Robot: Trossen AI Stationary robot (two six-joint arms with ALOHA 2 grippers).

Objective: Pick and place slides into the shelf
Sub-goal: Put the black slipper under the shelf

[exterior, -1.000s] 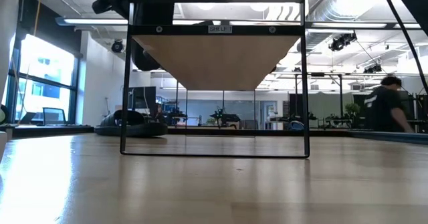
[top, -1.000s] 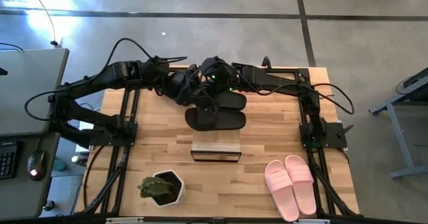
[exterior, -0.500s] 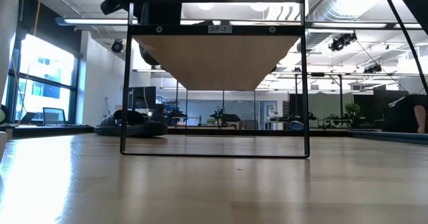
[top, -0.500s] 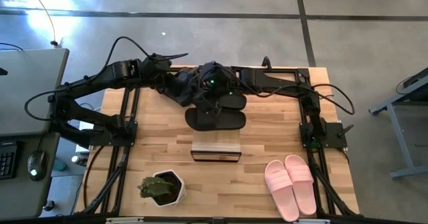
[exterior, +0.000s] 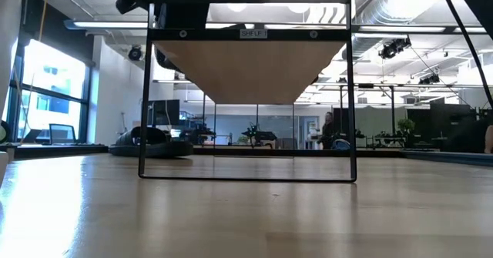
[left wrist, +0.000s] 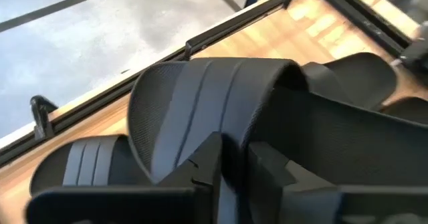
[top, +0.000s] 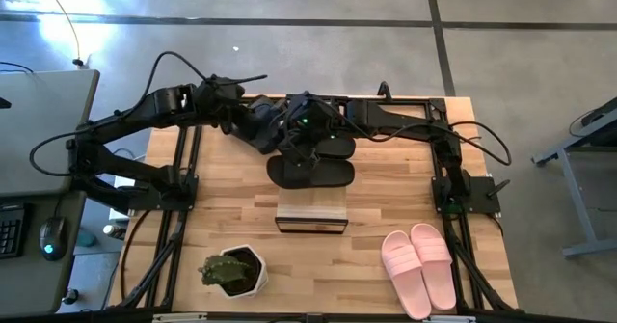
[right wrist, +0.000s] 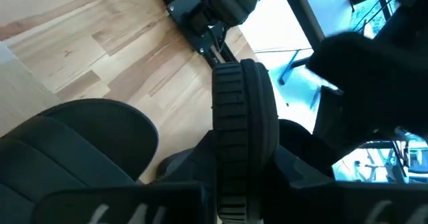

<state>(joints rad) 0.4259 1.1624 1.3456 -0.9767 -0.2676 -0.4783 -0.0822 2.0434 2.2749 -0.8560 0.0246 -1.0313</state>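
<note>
Both tools meet over the black slides (top: 310, 172) on top of the shelf (top: 311, 214). The left tool (left wrist: 231, 167) is letting go of one strap; the right tool (right wrist: 244, 164) clamps a sole edge, likely for lifting.

L hand (left wrist: 231, 174): opening, letting go | R hand (right wrist: 244, 177): closed, gripping | arms converge far-centre

Slides (top: 310, 173) lie on top of the shelf (top: 311, 212) — plant (top: 232, 270) front-left, another pair (top: 419, 268) front-right.
</note>
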